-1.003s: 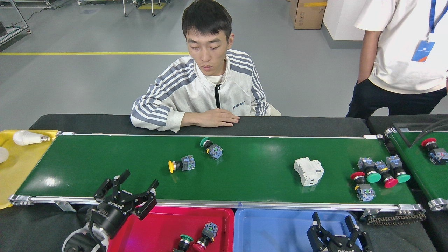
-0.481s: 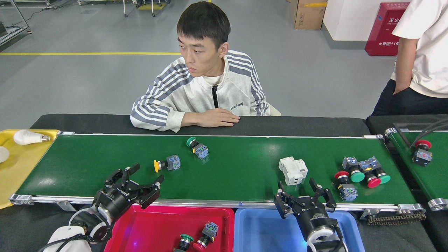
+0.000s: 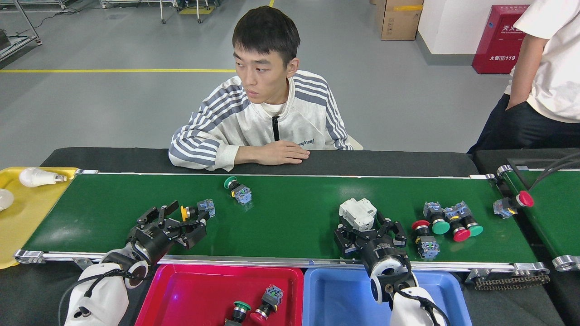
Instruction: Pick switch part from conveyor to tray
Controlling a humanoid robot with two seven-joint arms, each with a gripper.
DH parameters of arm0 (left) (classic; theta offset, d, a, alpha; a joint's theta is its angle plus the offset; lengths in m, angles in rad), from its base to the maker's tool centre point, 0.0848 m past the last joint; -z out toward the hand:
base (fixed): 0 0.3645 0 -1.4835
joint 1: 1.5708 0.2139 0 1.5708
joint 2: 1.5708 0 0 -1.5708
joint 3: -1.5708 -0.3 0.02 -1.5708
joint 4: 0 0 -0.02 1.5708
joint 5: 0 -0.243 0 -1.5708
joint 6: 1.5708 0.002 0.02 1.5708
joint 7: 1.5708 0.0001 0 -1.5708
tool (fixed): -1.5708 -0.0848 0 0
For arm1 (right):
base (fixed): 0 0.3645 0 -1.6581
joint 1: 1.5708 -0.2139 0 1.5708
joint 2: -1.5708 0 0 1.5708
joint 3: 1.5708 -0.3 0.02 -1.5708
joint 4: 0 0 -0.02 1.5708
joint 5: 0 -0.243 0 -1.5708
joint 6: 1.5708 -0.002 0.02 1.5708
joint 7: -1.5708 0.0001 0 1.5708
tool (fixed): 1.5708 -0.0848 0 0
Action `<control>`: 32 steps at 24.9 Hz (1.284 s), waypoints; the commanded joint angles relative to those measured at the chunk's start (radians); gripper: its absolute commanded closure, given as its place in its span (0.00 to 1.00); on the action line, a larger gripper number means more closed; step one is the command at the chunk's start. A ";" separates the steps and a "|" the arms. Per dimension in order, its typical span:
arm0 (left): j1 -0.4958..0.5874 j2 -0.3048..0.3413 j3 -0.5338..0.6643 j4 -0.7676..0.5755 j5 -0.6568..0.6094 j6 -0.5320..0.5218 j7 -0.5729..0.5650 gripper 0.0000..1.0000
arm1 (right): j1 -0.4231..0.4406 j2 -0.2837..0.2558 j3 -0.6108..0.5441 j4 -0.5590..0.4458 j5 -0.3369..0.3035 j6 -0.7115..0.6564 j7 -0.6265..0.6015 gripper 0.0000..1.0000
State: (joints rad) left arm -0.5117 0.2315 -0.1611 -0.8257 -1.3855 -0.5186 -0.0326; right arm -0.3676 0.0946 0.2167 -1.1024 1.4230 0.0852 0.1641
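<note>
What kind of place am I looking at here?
Probably a factory-style test floor or robot lab: a green conveyor carries push-button switch parts, sorting trays in red and blue sit below, and the grey floor bears a yellow line.

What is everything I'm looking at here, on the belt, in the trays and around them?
Conveyor: one, green, across the middle.
Second belt: one, green, far right, partly seen, carrying a red push button.
Push buttons on the conveyor: yellow one and green one on the left; a cluster of red and green ones on the right.
Breaker: one, white, mid-belt.
Red tray: one, near edge, holding two buttons.
Blue tray: one, beside the red tray.
Yellow tray: one, far left, with a white bulb.
People: one seated behind the belt, one standing at right.
Left gripper: black, open, by the yellow button.
Right gripper: black, open around the breaker.
</note>
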 commanded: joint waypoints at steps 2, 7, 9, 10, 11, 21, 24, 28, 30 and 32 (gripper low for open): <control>-0.024 -0.009 -0.008 0.020 0.002 0.002 0.010 0.40 | -0.033 -0.001 0.004 0.013 -0.004 -0.025 0.000 0.85; -0.025 -0.027 0.003 0.026 0.014 0.005 0.010 0.79 | -0.031 -0.001 0.004 -0.007 -0.021 -0.058 -0.003 0.98; -0.019 -0.027 0.003 0.020 0.019 0.006 0.014 0.83 | -0.013 -0.007 0.006 -0.070 -0.036 -0.078 -0.011 0.98; -0.010 -0.029 0.006 0.011 0.025 0.003 0.014 0.85 | 0.019 -0.010 0.006 -0.125 -0.047 -0.113 -0.024 0.98; 0.007 -0.027 0.008 -0.012 0.033 0.000 0.014 0.86 | 0.068 -0.024 0.003 -0.194 -0.056 -0.157 -0.041 0.98; 0.608 -0.029 0.057 -0.828 0.040 -0.126 0.000 0.01 | 0.615 -0.293 -0.149 -0.645 -0.226 -0.743 -0.161 0.00; 0.647 -0.041 0.049 -0.843 0.040 -0.074 0.000 0.00 | 0.622 -0.253 -0.192 -0.617 -0.225 -0.717 -0.153 0.00; 0.636 -0.043 0.072 -0.848 0.045 0.068 0.000 0.00 | 0.616 -0.130 -0.224 -0.622 -0.213 -0.395 -0.140 0.00; 0.637 -0.044 0.104 -0.854 0.046 0.235 0.000 0.00 | 0.616 -0.135 -0.223 -0.623 -0.210 -0.208 -0.141 0.00; 0.619 -0.043 0.114 -0.849 0.046 0.466 0.002 0.00 | 0.616 -0.133 -0.220 -0.623 -0.199 -0.107 -0.140 0.00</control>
State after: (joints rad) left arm 0.1250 0.1886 -0.0585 -1.6643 -1.3429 -0.2344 -0.0352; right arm 0.2579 -0.0357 -0.0012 -1.7119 1.2213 -0.1478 0.0230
